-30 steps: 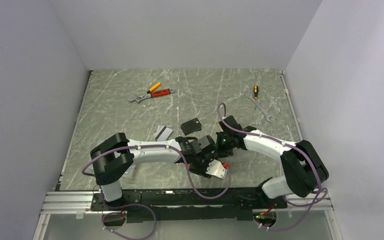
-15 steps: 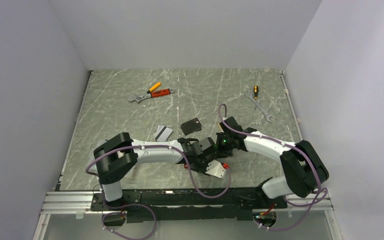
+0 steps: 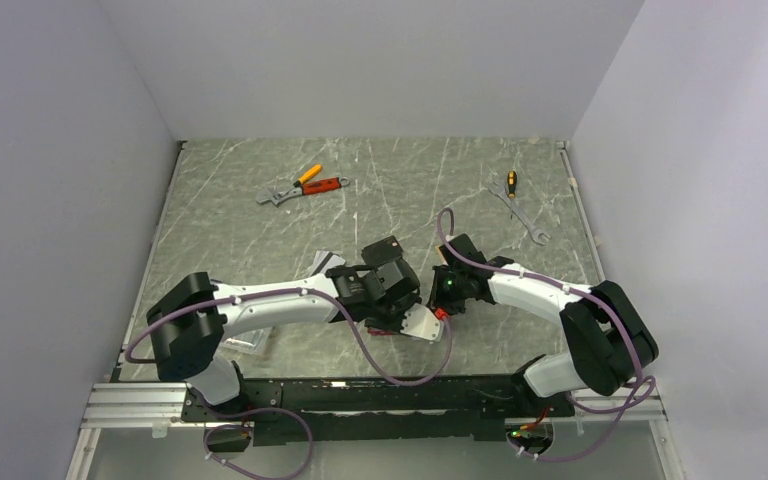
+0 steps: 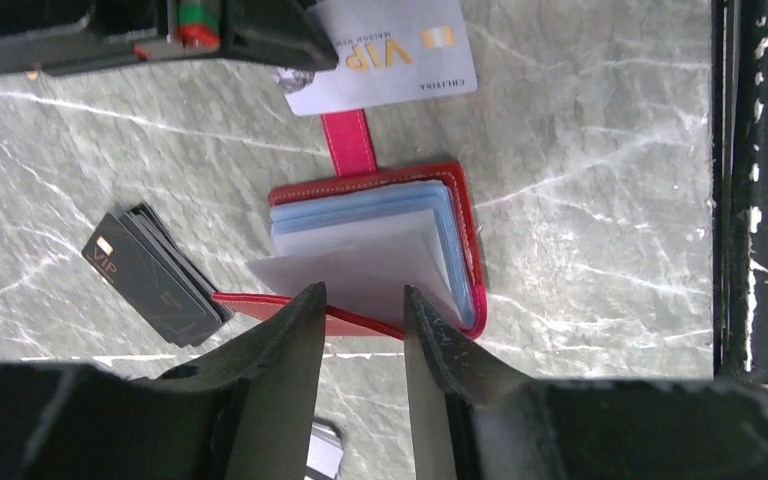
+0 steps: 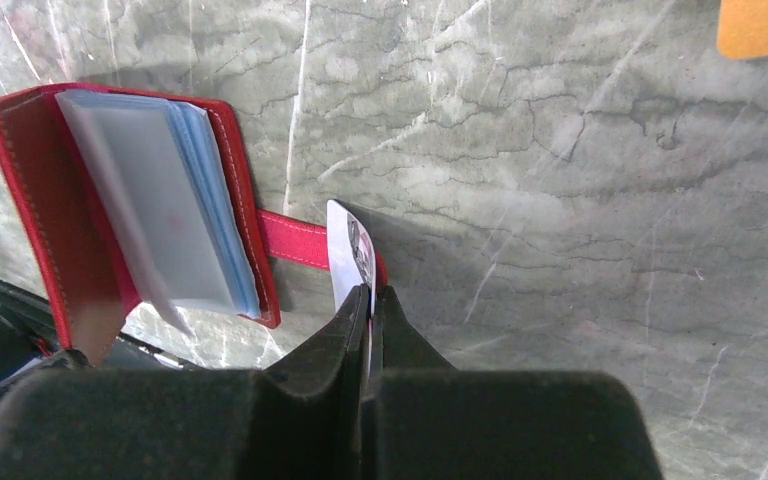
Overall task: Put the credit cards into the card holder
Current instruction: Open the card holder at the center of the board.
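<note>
The red card holder (image 4: 380,250) lies open on the marble table, its bluish sleeves fanned upward, and appears again at the left of the right wrist view (image 5: 140,200). My left gripper (image 4: 365,300) hovers at its near edge, jaws apart with nothing between them. My right gripper (image 5: 370,295) is shut on a silver-white credit card (image 5: 348,250) standing on edge over the holder's snap tab (image 5: 295,243). The same card (image 4: 390,50) shows its VIP face in the left wrist view. From above, both grippers meet near this card (image 3: 422,322), and the arm covers most of the holder.
A stack of black cards (image 4: 155,275) lies beside the holder. An orange card (image 5: 760,25) lies farther off, and a silver-white card (image 3: 325,262) sits behind the left arm. Pliers and a wrench (image 3: 300,185) lie far left, a spanner and screwdriver (image 3: 520,205) far right. The table's rail (image 4: 760,240) runs close by.
My left arm has swung its wrist away from the near edge and over the holder, and its jaws have narrowed. The right gripper has kept its hold on the card.
</note>
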